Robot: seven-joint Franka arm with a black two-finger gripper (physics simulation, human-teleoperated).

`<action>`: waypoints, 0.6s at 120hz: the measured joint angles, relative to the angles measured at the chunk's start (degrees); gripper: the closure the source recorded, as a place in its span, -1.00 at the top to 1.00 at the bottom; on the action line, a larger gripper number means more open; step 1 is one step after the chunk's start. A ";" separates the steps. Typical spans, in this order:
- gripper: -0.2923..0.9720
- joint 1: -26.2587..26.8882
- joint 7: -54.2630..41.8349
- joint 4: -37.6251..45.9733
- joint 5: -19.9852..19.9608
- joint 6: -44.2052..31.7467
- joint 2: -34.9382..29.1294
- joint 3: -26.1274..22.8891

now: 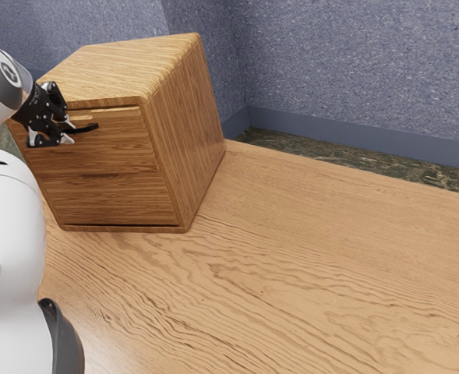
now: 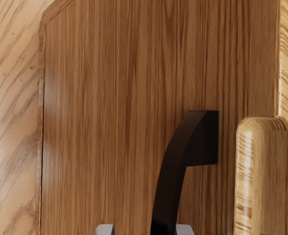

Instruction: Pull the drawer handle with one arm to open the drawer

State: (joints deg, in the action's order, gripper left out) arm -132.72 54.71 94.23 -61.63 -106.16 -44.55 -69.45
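Drawer handle (image 2: 197, 142), black, sits on the top drawer (image 1: 112, 148) of the cabinet (image 1: 182, 117) on the tabletop (image 1: 307, 265). Gripper (image 1: 64, 131) fingers are apart, straddling it, unclamped. Risk: pulling now, fingers likely slip off and the drawer doesn't move.

Wooden two-drawer cabinet (image 1: 182, 117) stands on the wood-grain table (image 1: 307, 257), near the blue wall corner. Arm enters from the exterior view's left. Black gripper (image 1: 60, 131) sits at the upper drawer front (image 1: 124, 140), right at its black handle (image 1: 86, 126).

Glossy white arm (image 1: 7, 226), grey joints (image 1: 61, 347)
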 joint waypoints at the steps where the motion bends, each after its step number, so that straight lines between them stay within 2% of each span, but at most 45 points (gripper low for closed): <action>1: -0.43 0.04 -0.01 0.00 0.00 0.00 -0.02 0.00; 72: -0.42 1.17 -0.26 0.67 0.10 0.34 -1.46 0.56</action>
State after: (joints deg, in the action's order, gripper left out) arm -131.54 54.45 94.90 -61.52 -105.82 -46.01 -68.89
